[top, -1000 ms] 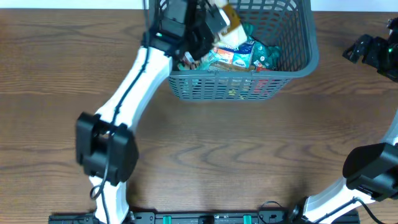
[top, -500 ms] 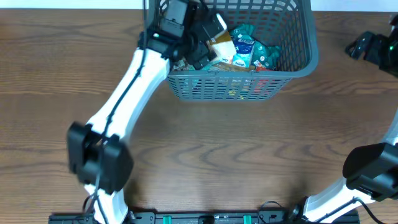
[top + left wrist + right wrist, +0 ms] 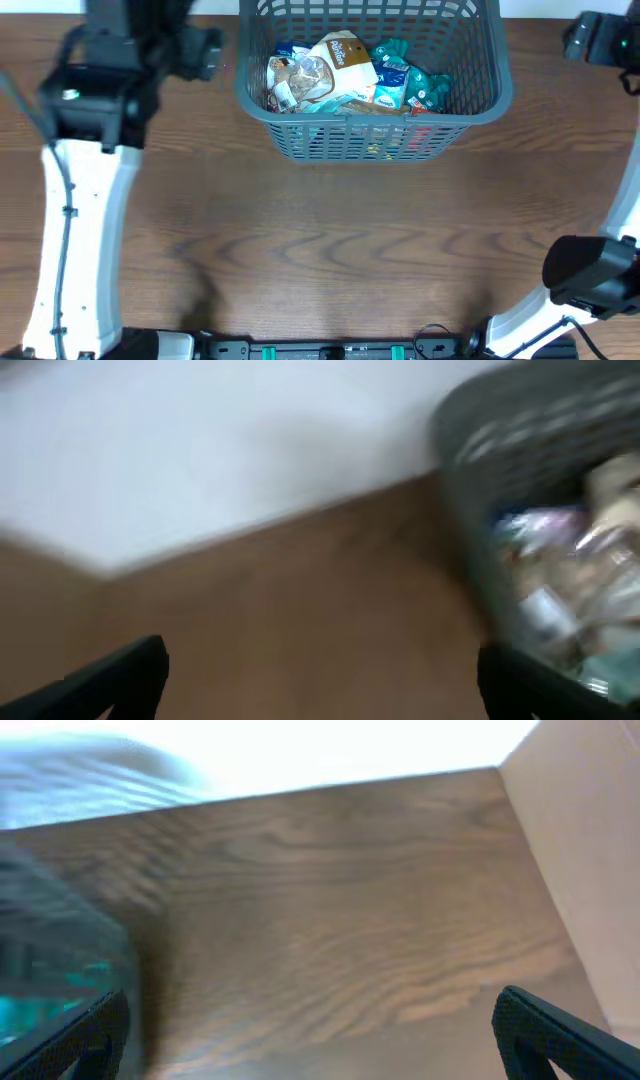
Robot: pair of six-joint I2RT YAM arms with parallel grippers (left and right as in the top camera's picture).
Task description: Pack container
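Several packets (image 3: pixel 345 70) lay heaped inside the container (image 3: pixel 370 140) at the bench's (image 3: pixel 330 250) far edge. Left gripper (image 3: pixel 320 665) and right gripper (image 3: pixel 310 1010) stood empty, fingers apart, either side of it.

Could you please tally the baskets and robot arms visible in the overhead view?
container: 1
robot arms: 2 (left arm, right arm)
Total: 3
The packets inside the container overlap too much to count.

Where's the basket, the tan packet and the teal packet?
basket (image 3: pixel 370 118): overhead view, on its front rim.
tan packet (image 3: pixel 342 52): overhead view, middle of its face.
teal packet (image 3: pixel 428 92): overhead view, on its right part.
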